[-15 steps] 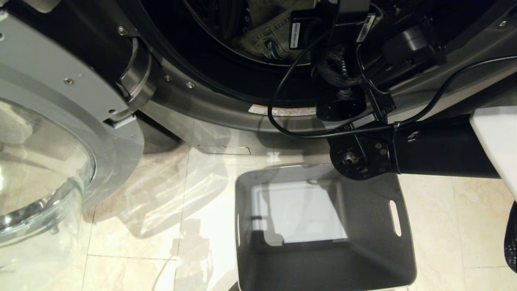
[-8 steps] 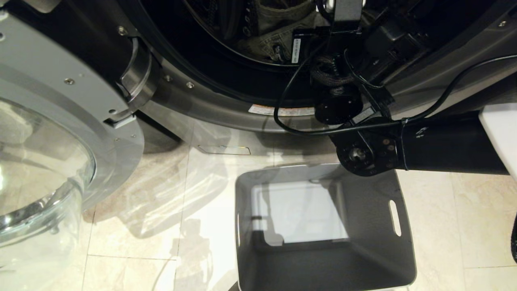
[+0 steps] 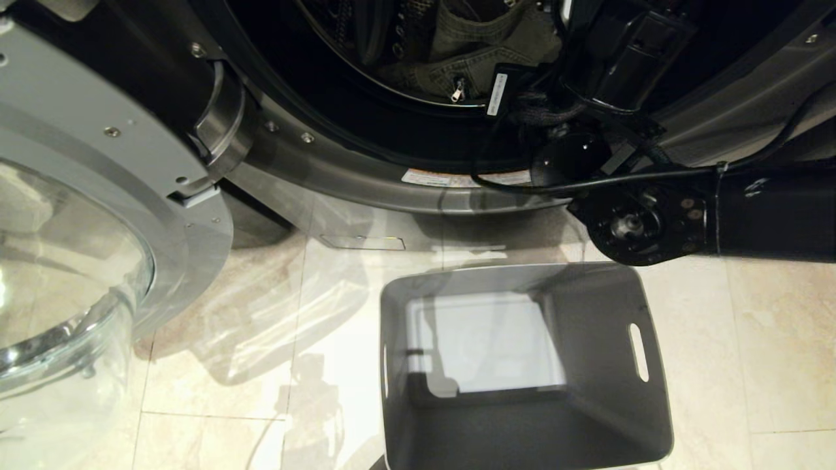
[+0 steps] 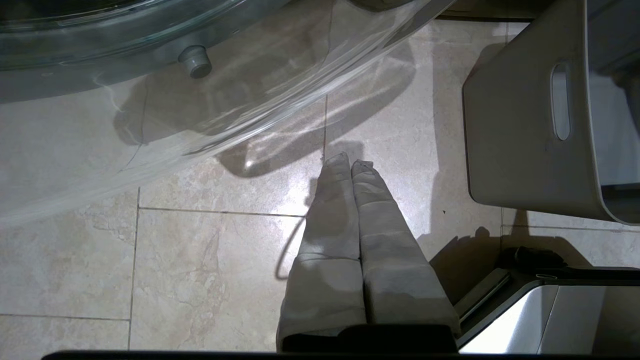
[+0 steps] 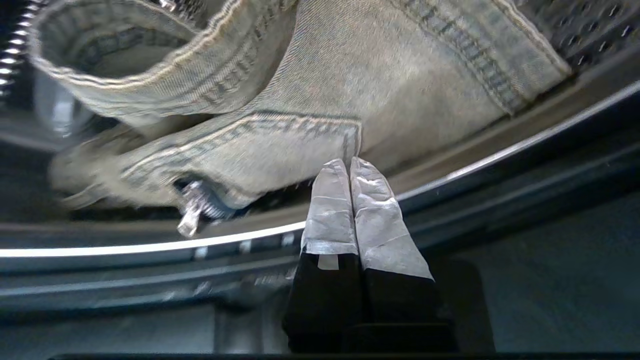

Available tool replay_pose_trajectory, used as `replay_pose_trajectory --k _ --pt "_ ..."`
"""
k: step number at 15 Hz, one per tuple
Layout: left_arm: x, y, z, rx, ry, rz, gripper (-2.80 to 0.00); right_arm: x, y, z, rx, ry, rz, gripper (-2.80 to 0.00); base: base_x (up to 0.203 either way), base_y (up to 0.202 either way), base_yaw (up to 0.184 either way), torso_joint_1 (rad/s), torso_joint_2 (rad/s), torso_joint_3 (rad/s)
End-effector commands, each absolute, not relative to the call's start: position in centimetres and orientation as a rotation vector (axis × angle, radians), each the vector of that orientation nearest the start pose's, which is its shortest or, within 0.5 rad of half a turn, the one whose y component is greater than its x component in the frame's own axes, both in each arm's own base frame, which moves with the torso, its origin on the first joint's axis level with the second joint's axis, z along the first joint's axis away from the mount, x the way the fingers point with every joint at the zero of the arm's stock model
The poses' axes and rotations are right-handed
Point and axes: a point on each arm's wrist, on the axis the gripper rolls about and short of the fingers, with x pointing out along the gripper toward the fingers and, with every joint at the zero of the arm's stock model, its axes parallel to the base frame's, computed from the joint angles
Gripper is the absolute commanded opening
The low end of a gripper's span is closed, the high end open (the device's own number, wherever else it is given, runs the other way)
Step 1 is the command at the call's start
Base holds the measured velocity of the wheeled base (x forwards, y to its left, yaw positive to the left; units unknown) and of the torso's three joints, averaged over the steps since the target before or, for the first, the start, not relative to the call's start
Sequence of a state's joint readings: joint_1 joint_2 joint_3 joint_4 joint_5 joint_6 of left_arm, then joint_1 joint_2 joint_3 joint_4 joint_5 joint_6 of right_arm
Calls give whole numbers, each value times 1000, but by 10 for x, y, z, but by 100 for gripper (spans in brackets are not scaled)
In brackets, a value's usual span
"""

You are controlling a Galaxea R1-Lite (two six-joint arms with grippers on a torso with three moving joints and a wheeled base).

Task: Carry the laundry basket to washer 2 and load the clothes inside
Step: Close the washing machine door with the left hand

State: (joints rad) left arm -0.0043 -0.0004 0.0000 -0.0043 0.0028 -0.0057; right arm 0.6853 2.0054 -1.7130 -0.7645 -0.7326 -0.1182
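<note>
Right gripper (image 5: 350, 162), pressed shut and empty, noses the denim garment (image 5: 320, 110) ahead; withdrawing could snag its zipper (image 5: 192, 210).

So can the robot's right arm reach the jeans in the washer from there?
Probably yes. The right gripper is already at the open washer mouth, shut, its tips right beside the jeans in the drum. The door is swung aside, and nothing is seen between them.
</note>
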Motion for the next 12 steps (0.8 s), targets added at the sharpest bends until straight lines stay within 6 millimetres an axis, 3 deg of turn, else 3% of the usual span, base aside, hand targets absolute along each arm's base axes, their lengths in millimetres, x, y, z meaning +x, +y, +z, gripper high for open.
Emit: replay_pose_trajectory --k 1,5,12 --pt "-23 0 76 -6 -5 -2 -280 306 232 355 253 -342 -50 -280 0 0 0 0 0 0" --pt "-23 0 76 -6 -5 -2 -280 287 224 373 297 -357 -24 -280 0 0 0 0 0 0" --pt "-23 0 76 -6 -5 -2 -280 260 237 376 303 -356 75 -280 0 0 0 0 0 0"
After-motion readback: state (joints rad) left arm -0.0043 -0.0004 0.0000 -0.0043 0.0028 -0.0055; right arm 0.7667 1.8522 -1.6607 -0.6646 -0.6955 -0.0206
